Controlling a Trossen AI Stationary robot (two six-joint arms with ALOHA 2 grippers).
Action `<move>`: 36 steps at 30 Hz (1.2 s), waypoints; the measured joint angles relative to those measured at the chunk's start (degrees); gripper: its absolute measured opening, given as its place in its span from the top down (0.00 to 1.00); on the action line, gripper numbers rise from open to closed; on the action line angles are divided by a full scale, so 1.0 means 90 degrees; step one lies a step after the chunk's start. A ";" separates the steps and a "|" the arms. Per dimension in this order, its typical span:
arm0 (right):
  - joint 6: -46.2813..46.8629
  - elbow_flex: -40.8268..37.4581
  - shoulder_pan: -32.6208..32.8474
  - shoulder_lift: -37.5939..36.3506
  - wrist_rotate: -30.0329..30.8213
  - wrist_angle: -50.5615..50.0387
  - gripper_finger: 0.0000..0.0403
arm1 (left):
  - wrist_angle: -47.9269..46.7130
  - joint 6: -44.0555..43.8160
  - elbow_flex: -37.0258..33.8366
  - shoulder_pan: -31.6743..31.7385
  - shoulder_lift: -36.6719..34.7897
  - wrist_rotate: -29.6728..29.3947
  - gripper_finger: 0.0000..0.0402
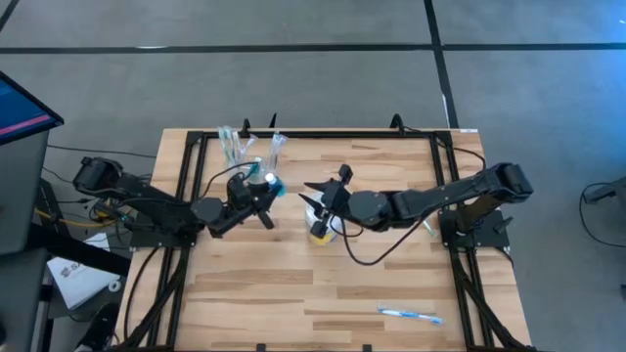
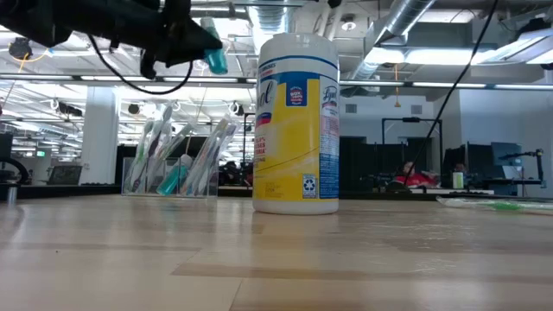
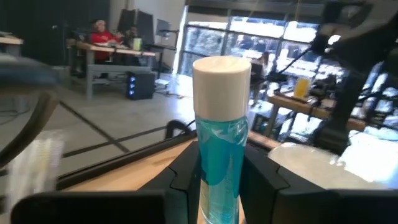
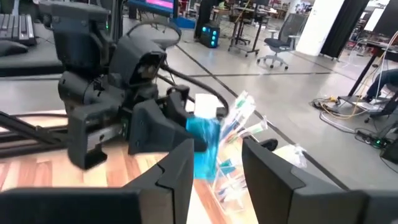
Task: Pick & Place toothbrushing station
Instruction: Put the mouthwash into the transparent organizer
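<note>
Clear plastic toothbrushing station point(image 1: 249, 149), upright at the surface's point(image 1: 293, 284) far edge, brushes inside. Left tool point(image 1: 262, 186), clamped on a blue white-capped bottle point(image 1: 270, 182), hangs just in front, nearer. Right tool point(image 1: 315, 192), fingers apart, holding nothing, above the yellow tub point(image 2: 297, 125).

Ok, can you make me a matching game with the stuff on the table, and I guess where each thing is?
Things:
1. blue bottle
2. yellow tub
3. toothbrushing station
4. loose toothbrush

Places:
A. lying flat by itself on the right arm's side of the table
B. up in the air, gripped by the left tool
C. standing in the middle of the table
D. standing at the table's far edge, full of brushes

Pairs: 1-B, 2-C, 3-D, 4-A
</note>
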 joint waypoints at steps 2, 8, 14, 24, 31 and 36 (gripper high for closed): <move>0.0014 0.0000 0.0006 -0.0076 0.0000 -0.0176 0.69 | -0.0044 0.0000 -0.0091 0.0000 -0.0089 -0.0164 0.81; 0.0017 -0.0002 0.0073 -0.0216 0.0012 -0.0487 0.69 | -0.0470 0.0000 -0.0176 -0.0001 -0.0182 -0.0759 0.81; 0.0017 0.0000 0.0080 -0.0312 0.0137 -0.0760 0.70 | -0.0884 0.0000 -0.0176 -0.0002 -0.0173 -0.1271 0.81; -0.0029 0.0002 0.0102 -0.0364 0.0158 -0.0848 0.70 | -0.1754 -0.0614 -0.0175 0.0046 -0.0170 -0.1614 0.81; -0.0035 0.0002 0.0109 -0.0364 0.0165 -0.0862 0.70 | -0.2565 -0.1390 -0.0174 0.0342 -0.0170 -0.1576 0.81; -0.0037 0.0002 0.0109 -0.0364 0.0165 -0.0868 0.70 | -0.2991 -0.1714 -0.0174 0.0524 -0.0170 -0.1516 0.81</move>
